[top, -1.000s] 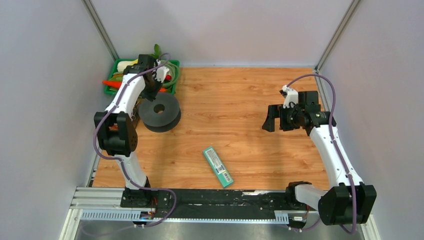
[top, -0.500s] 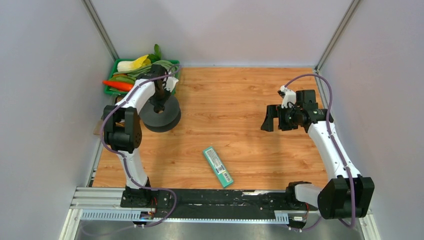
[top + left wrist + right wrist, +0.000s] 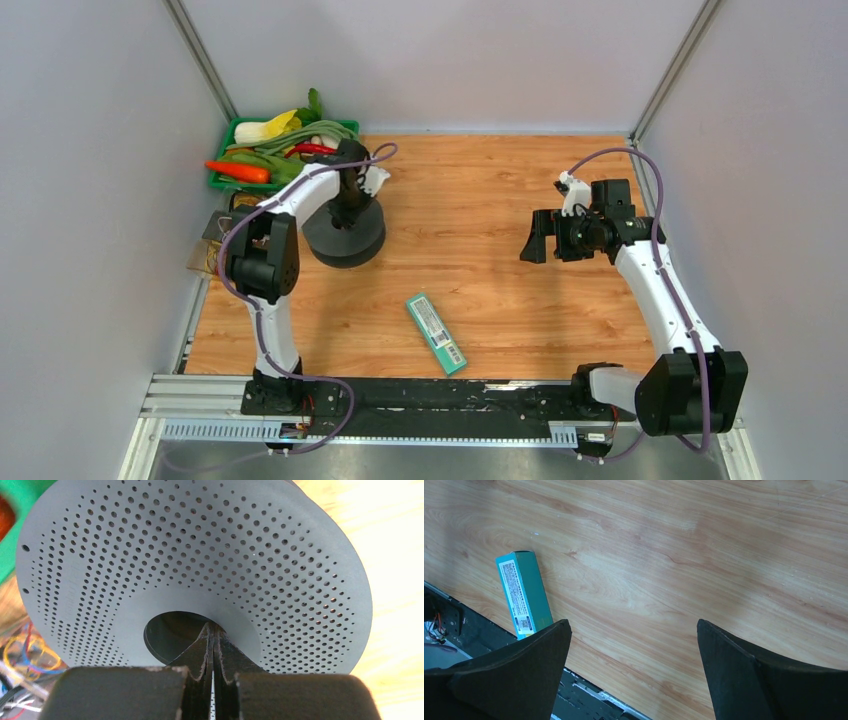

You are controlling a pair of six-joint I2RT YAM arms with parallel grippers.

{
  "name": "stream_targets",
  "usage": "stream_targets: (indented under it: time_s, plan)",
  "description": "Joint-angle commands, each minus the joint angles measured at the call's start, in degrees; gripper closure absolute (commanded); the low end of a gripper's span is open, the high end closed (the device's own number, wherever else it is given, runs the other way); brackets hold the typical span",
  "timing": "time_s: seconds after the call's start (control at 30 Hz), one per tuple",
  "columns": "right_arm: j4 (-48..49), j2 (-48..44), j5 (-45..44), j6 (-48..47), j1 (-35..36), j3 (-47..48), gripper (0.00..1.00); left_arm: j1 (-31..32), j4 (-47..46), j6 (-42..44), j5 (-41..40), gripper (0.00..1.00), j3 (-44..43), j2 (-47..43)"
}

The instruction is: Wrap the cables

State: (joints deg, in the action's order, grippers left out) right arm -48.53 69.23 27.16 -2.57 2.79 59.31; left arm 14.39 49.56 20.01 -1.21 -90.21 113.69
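Your left tool (image 3: pixel 212 632), shut with its tips in the hub, has dragged the spool (image 3: pixel 345 240) rightward. Your right tool (image 3: pixel 631 625) hangs wide open, empty. No cable looks wound yet.

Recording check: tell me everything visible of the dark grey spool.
The spool is dark grey, round and matte, and looks like plastic. It appears to lie flat on the table at the far left, just in front of the green crate. Its top flange is a thin disc pierced with rows of small holes around a smooth ring and a round centre hole. The left pincer, shut, points its tips into that hole; contact is unclear. The core is hidden.
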Motion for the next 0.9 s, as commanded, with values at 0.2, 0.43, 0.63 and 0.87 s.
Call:
stream_targets:
  time_s: [0.2,0.43,0.63,0.87]
  plan:
    - [1.9,-0.1,-0.5,0.2,-0.3,1.9,0.00,14.6,-3.9,-5.1,7.0,1.00,-3.2,1.8]
    - [2.3,-0.3,-2.1,-0.2,-0.6,1.2,0.00,19.6,-4.4,-7.4,10.3,1.00,-9.9,5.9]
    - [2.4,-0.2,-2.0,-0.2,-0.6,1.6,0.00,20.3,-2.6,-6.1,10.8,1.00,-14.0,4.6]
    - [1.7,-2.8,-1.5,-0.5,-0.6,1.2,0.00,20.1,2.5,-2.8,8.5,1.00,-18.8,-3.7]
